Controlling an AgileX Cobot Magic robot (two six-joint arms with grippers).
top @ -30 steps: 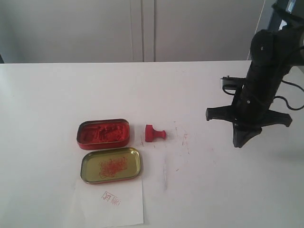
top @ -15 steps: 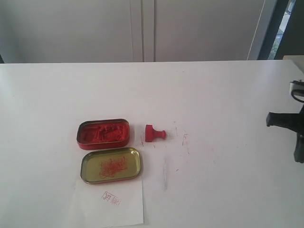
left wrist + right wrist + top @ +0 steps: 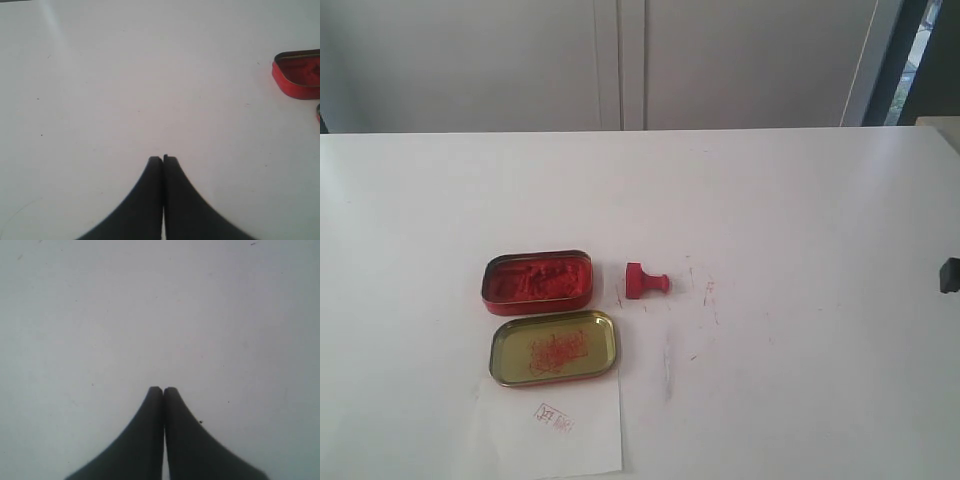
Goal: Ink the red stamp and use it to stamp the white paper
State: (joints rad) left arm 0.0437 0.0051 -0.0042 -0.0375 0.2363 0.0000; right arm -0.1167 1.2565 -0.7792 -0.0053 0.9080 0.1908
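white table [image 3: 770,200]. paper [image 3: 595,445] at its near edge, left of centre, with a red imprint [image 3: 555,418]. gold lid [image 3: 554,347] at the paper's far edge, ink tin [image 3: 538,281] beyond. stamp [image 3: 645,281] lies on its side just right of the tin. left claw [image 3: 163,159] and right claw [image 3: 163,389] are pinched together, empty. risk: the tipped stamp may roll or be gripped crooked.

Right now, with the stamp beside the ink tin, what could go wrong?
The red stamp lies on its side, so a grasp could roll it or smear the table. The gold lid crowds the white paper, so a press could hit it or overlap the imprint. Left gripper and right gripper are shut; they must open first.
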